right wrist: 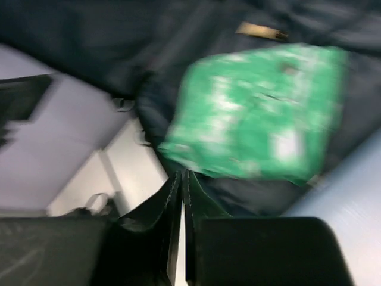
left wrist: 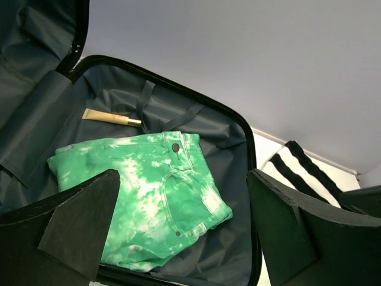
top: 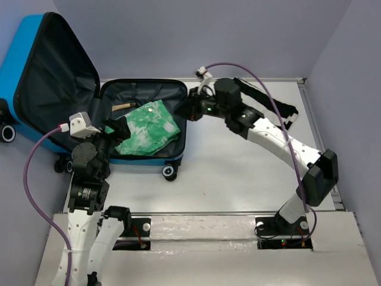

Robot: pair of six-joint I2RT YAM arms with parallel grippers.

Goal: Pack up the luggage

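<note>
The left arm [top: 89,179] is seen raised at lower left, its left gripper [top: 116,128] spread wide. The right arm [top: 286,143] is stretched from lower right toward upper centre; the right gripper [top: 188,111] is drawn nearly closed, a thin slit shown between its fingers [right wrist: 161,205].

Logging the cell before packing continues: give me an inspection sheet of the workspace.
Surface: white table.
Job's things: blue luggage open, lid up; green shorts and tan tube inside.
Clutter: black-and-white striped cloth on the table, right of the luggage.
Grippers: left tool open at the luggage's near edge; right tool shut, empty.
Cables: one purple cable looping from each wrist.
Surroundings: plain lavender walls.
</note>
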